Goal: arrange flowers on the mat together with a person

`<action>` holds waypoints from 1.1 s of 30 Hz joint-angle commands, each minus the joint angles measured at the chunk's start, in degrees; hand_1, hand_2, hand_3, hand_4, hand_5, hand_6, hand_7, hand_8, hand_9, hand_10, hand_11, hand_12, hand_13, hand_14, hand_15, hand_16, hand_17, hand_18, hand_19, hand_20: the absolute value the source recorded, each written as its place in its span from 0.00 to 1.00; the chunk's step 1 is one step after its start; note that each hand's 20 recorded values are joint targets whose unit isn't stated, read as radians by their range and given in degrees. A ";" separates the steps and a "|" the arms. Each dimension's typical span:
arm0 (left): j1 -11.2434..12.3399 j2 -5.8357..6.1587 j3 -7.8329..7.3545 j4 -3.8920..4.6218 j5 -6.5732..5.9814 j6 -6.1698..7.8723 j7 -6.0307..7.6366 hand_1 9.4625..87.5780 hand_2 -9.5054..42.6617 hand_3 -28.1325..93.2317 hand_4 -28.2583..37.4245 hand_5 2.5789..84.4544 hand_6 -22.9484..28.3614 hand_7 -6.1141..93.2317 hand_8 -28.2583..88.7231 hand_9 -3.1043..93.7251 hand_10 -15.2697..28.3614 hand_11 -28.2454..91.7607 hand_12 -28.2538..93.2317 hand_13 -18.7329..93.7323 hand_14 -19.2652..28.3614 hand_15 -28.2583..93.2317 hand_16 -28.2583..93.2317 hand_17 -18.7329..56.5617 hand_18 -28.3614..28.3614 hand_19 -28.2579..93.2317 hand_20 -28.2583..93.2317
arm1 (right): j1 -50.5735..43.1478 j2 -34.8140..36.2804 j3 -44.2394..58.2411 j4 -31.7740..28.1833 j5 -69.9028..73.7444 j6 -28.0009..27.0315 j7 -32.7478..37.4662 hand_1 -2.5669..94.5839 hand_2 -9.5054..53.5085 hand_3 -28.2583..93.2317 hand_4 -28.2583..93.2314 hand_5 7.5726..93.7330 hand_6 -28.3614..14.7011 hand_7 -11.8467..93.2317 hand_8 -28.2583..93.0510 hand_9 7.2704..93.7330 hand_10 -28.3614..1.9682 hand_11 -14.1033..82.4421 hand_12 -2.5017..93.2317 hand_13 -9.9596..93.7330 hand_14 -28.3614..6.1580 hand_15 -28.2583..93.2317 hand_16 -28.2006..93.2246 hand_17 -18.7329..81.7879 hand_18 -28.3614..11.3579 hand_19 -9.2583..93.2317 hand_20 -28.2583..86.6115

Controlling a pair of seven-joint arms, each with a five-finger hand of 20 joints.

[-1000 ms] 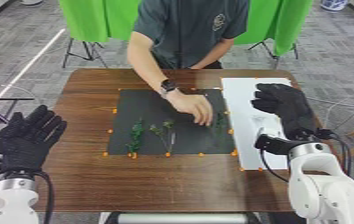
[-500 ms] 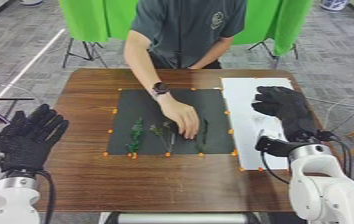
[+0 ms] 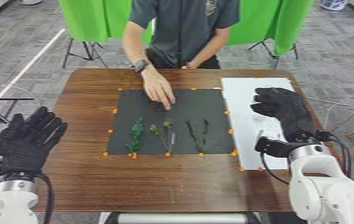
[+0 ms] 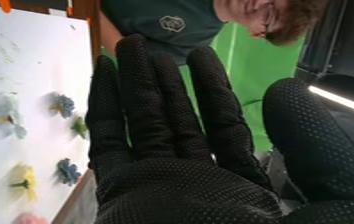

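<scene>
Here, stems [image 3: 136, 136] on mat [image 3: 126, 107], person's hand [image 3: 157, 89] near

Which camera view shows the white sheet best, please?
The head view: it takes in most of the white sheet, beside the dark mat, though the right hand covers part. The right wrist view shows a portion closer, with a blue flower and a yellow flower on it.

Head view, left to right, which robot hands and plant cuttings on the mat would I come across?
Left hand, leafy green sprig, middle stems, pair of slim dark stems, right hand.
</scene>
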 commanded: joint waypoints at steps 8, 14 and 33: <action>1.11 -0.64 -0.70 -0.31 -0.45 -0.54 -0.21 0.28 0.39 0.83 0.02 0.67 0.61 0.29 0.17 0.59 0.73 0.46 0.40 0.55 0.78 0.66 0.26 0.25 0.84 0.58 0.46 | -0.58 0.28 0.19 0.02 -4.19 0.03 -1.44 0.29 0.39 0.89 0.05 0.53 0.49 0.41 0.11 0.53 0.30 0.31 0.17 0.53 0.31 0.53 0.32 0.35 0.20 0.65 0.33; 1.21 -0.73 -0.65 -0.32 -0.55 -0.53 -0.29 0.28 0.39 0.83 0.02 0.67 0.61 0.29 0.17 0.59 0.73 0.46 0.40 0.55 0.78 0.66 0.26 0.25 0.83 0.58 0.46 | -0.38 0.40 0.41 0.35 -4.87 -0.29 -1.42 0.29 0.39 0.89 0.05 0.53 0.49 0.42 0.11 0.53 0.30 0.31 0.17 0.53 0.31 0.53 0.33 0.35 0.20 0.65 0.33; 1.45 -1.03 -0.24 -0.42 -0.77 -0.37 0.40 0.28 0.39 0.83 0.02 0.67 0.61 0.29 0.18 0.59 0.73 0.46 0.40 0.55 0.79 0.66 0.26 0.25 0.83 0.58 0.46 | 6.15 6.30 4.27 6.74 -63.07 -21.87 -7.93 0.41 0.02 0.89 0.03 0.38 0.53 0.39 0.12 0.38 0.38 0.28 0.18 0.42 0.37 0.49 0.34 0.32 0.22 0.63 0.33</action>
